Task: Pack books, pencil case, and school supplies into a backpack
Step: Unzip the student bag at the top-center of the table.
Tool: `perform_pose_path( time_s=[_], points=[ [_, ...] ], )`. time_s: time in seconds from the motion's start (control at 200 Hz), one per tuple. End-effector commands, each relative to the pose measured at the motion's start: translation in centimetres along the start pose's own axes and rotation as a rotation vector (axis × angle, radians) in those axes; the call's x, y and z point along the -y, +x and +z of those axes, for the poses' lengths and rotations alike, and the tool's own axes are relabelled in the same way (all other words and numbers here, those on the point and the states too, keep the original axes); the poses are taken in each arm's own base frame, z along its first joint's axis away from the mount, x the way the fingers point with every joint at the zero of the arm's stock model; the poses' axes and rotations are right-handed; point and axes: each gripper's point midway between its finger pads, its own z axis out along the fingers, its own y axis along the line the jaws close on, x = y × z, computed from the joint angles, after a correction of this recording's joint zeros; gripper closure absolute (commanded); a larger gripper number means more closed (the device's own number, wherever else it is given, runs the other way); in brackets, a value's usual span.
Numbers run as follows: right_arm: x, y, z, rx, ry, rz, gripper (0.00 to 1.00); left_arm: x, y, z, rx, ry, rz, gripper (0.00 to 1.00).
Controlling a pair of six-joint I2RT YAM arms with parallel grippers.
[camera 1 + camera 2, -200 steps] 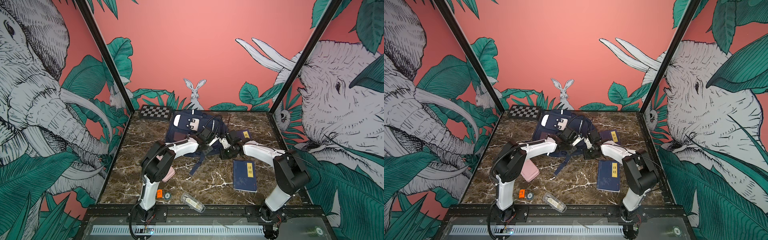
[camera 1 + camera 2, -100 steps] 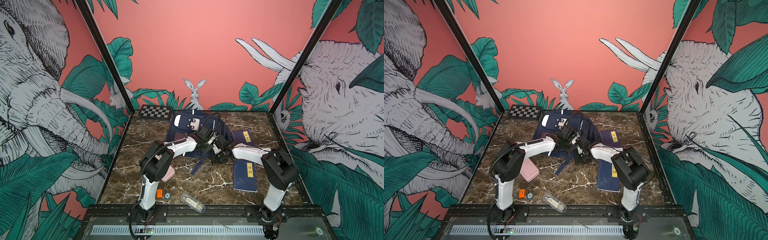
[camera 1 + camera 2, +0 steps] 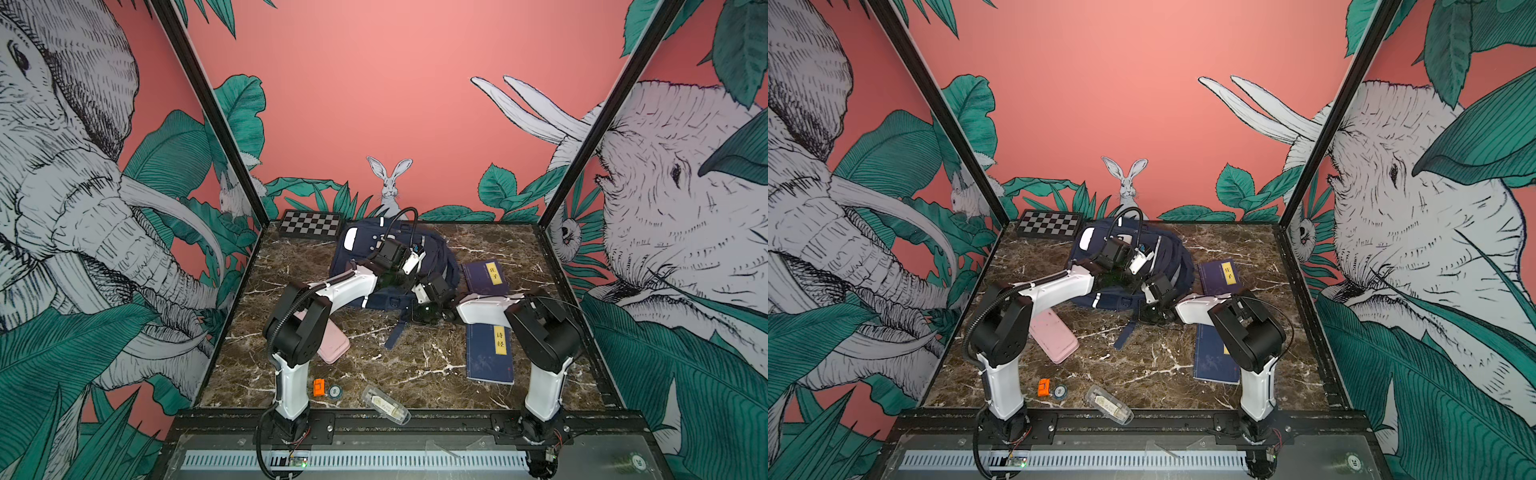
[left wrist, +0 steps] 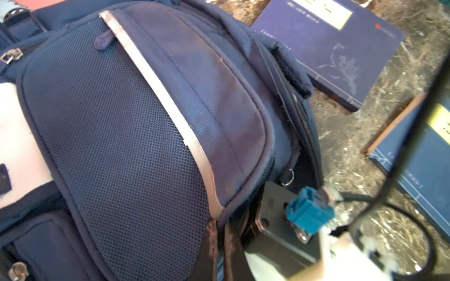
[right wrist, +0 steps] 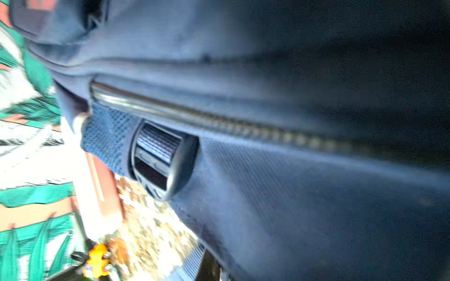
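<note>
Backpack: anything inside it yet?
Nothing visible. In the left wrist view the backpack shows only a dark zip gap; fabric covers the interior. Outside on the table lie the far book, near book and pink case.

One backpack lies on the counter, with two hands at it: left hand and right hand. There are two navy books, the far book beyond the right hand and the near book back toward its arm's base. Also one pink pencil case, one chessboard, one orange piece, one round disc and one clear packet.
</note>
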Motion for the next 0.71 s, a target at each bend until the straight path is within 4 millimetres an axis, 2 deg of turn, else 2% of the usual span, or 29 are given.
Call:
perform_pose_path(
  time_s=[0.0,0.36,0.55,0.615,0.7],
  points=[
    [-3.7,0.2,1.8,-0.015,-0.142,0.0,0.98,2.5,-4.8,-2.9,0.166,0.091,0.002,1.0],
    [-5.8,1.4,4.1,-0.057,-0.188,0.038,0.93,3.3,-5.9,-3.6,0.203,0.137,-0.017,1.0],
    [-5.5,1.8,4.0,-0.05,-0.182,0.042,0.92,3.9,-6.7,-4.9,0.237,0.162,-0.018,1.0],
    [-5.5,2.0,4.1,-0.056,-0.195,0.048,0.9,4.1,-6.9,-5.1,0.243,0.166,-0.015,1.0],
    [-4.7,1.7,3.2,-0.025,-0.173,0.045,0.79,3.7,-6.3,-5.3,0.222,0.141,-0.002,1.0]
  ],
)
